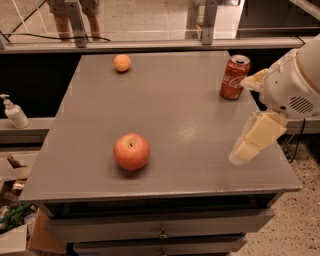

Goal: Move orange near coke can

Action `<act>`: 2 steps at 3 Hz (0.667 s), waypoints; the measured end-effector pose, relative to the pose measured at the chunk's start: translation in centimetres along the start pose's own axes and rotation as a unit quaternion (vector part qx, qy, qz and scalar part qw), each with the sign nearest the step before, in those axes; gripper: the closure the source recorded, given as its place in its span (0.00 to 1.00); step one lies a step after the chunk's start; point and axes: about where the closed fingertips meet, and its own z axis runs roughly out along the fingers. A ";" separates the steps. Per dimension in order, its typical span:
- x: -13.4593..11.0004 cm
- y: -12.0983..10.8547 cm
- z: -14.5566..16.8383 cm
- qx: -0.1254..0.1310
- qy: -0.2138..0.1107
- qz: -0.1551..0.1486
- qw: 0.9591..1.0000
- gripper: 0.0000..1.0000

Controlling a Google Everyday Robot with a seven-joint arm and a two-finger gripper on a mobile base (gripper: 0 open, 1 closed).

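The small orange [122, 63] lies at the far left of the grey table [200, 115]. The red coke can [234, 77] stands upright at the far right of the table. My gripper [242, 120] hangs over the table's right edge, just in front of the can and far from the orange. Its two cream fingers [254, 137] are spread apart with nothing between them. The white arm body [295, 85] is behind it at the right.
A larger red-yellow apple [131, 151] sits near the table's front, left of centre. A white pump bottle [14, 113] stands on a ledge to the left. A person's legs [75, 10] show behind the rail at the back.
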 end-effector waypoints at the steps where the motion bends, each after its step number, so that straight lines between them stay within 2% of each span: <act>1: -2.6 0.4 3.7 -0.018 -0.058 0.025 0.998 0.00; 2: -5.9 0.2 7.2 -0.030 -0.111 0.037 0.993 0.00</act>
